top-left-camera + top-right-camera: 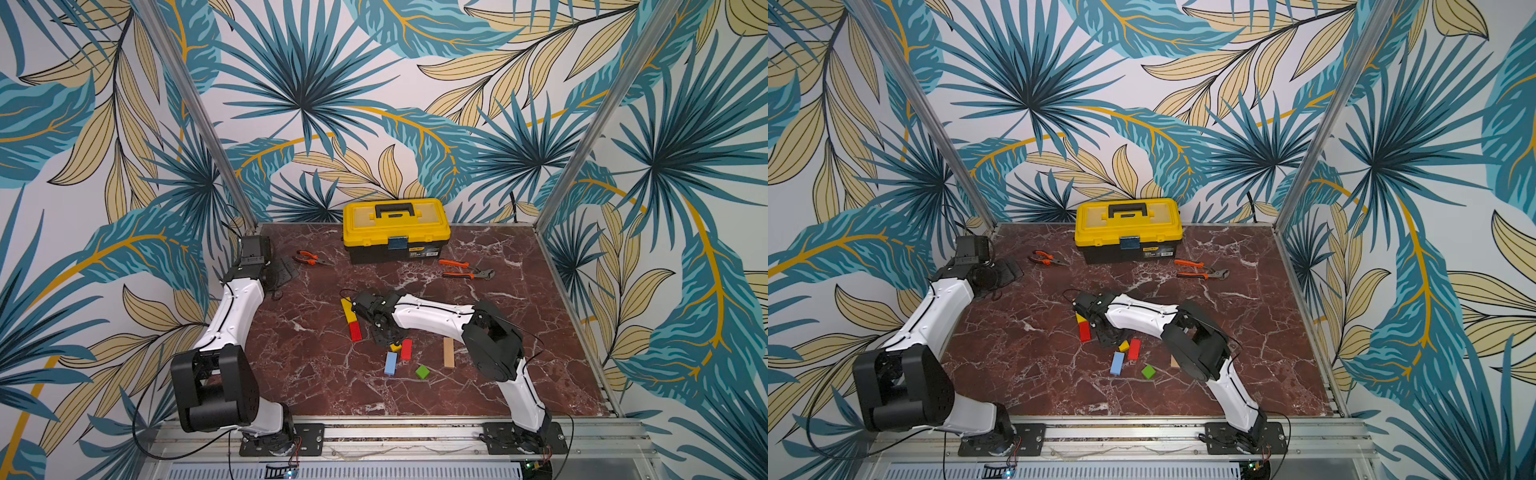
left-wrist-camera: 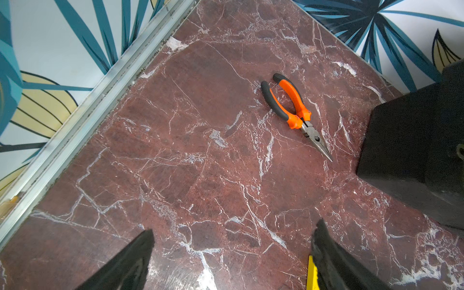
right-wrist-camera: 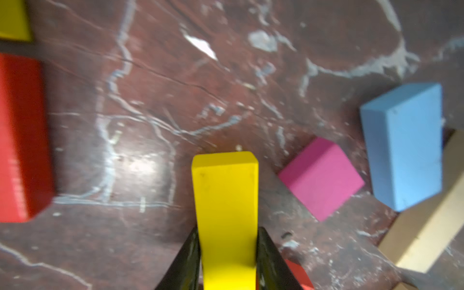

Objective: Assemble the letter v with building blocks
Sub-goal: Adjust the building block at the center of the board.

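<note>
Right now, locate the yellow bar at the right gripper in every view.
Top view: yellow bar mid-table, at the tip of the right gripper.
Top view: same spot.
Left wrist: not in it.
Right wrist: clamped, centre foreground.
Landmark: red block beside it.

Glossy veined marble table [image 2: 200, 150], matt painted yellow bar [image 3: 226, 200]

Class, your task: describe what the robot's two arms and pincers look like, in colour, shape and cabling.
The left arm and right arm each have smooth white shell links joined by bulky black joint housings. A thin black cable runs along the left arm's white link. The left pincer and right pincer have black, tapering fingers.
</note>
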`<state>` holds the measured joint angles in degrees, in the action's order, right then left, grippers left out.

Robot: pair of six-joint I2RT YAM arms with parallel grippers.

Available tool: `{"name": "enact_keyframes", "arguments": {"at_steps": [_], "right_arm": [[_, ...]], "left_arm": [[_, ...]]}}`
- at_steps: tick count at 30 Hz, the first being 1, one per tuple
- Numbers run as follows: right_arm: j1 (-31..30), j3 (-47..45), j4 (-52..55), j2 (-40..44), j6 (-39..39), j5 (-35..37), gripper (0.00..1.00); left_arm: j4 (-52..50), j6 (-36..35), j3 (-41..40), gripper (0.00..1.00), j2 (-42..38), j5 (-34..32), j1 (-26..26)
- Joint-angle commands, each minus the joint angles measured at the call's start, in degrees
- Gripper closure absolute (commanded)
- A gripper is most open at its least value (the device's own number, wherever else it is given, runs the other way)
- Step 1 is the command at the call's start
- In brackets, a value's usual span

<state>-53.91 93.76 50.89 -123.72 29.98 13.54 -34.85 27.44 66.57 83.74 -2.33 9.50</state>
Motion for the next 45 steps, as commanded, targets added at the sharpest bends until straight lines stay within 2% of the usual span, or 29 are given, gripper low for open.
{"name": "enact_keyframes", "arguments": {"at_steps": [1, 16, 23, 31, 38, 45], "right_arm": [[1.51, -3.2, 1.52, 1.86, 1.39, 1.35, 0.63], [3.19, -13.5, 0.55, 7.75, 1.58, 2.91, 0.62], [3.18, -13.85, -0.86, 9.98, 1.16, 3.05, 0.4], [4.73, -13.54, -1.95, 12.25, 1.58, 3.86, 0.37], [7.46, -13.99, -5.59, 12.99, 2.27, -0.84, 0.37], [7.45, -14.15, -7.3, 11.41, 2.63, -6.02, 0.36]], "left_arm": [[1.1, -0.64, -0.39, 0.01, 0.01, 0.24, 0.84], [1.1, -0.55, -0.46, 0.01, 0.15, 0.44, 0.84], [1.08, -0.55, -0.41, 0.01, 0.08, 0.48, 0.86], [1.1, -0.55, -0.42, 0.01, -0.08, 0.5, 0.86], [1.14, -0.63, -0.46, 0.0, -0.15, 0.48, 0.8], [1.07, -0.63, -0.47, 0.01, -0.08, 0.35, 0.84]]}}
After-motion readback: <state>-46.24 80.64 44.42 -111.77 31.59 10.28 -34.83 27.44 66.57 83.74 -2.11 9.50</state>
